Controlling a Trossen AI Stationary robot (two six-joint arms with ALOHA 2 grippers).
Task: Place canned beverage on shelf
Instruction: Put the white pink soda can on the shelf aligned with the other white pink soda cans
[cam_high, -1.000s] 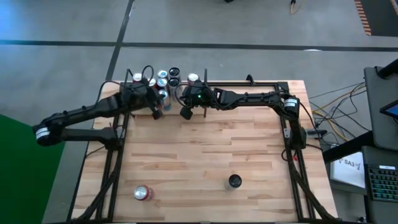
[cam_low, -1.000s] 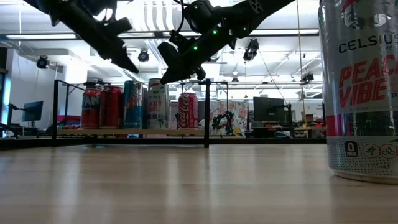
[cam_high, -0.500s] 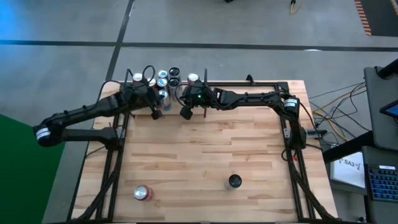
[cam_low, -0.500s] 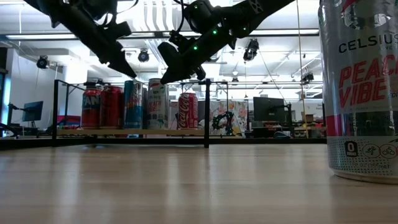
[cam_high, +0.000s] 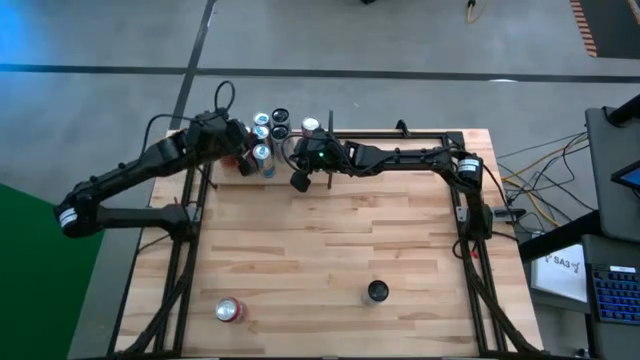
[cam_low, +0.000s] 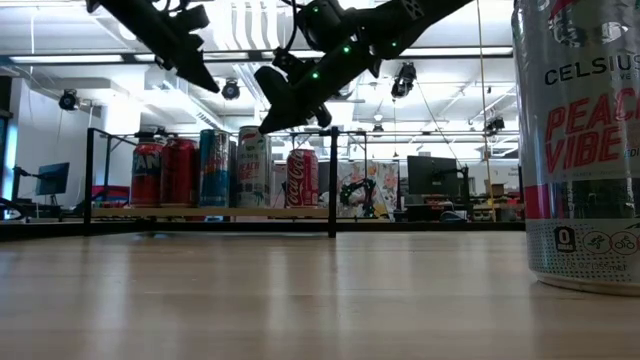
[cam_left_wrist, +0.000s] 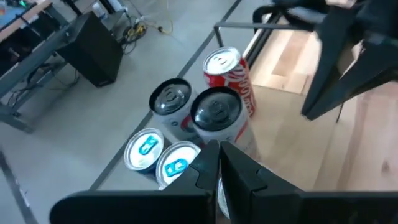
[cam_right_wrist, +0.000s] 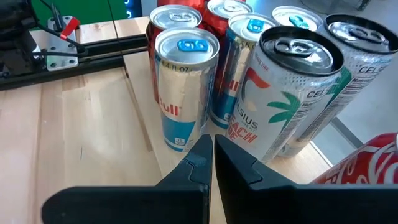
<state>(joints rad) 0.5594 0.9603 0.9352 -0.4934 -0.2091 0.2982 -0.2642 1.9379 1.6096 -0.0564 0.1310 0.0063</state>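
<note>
Several cans (cam_high: 268, 130) stand upright in a cluster on the light wood shelf (cam_low: 200, 212) at the table's far edge, left of its black divider rod (cam_low: 332, 180). My left gripper (cam_high: 244, 164) is shut and empty, hovering over the cans' near left side; its wrist view looks down on their tops (cam_left_wrist: 214, 109). My right gripper (cam_high: 299, 181) is shut and empty, above the table just in front of the cans (cam_right_wrist: 186, 81). A Celsius can (cam_high: 377, 291) stands upright near the front edge. A red can (cam_high: 229, 311) stands at the front left.
The shelf's black rods (cam_high: 400, 135) run along the far edge toward the right. The shelf plank right of the divider (cam_low: 420, 212) holds no cans. The Celsius can (cam_low: 580, 140) stands close to the low camera. Bare wood (cam_high: 330, 240) lies between the shelf and the front cans.
My left gripper has risen and drawn toward the table's far left, closer over the cans on the shelf. It has stayed shut. My right gripper and the cans have kept still.
</note>
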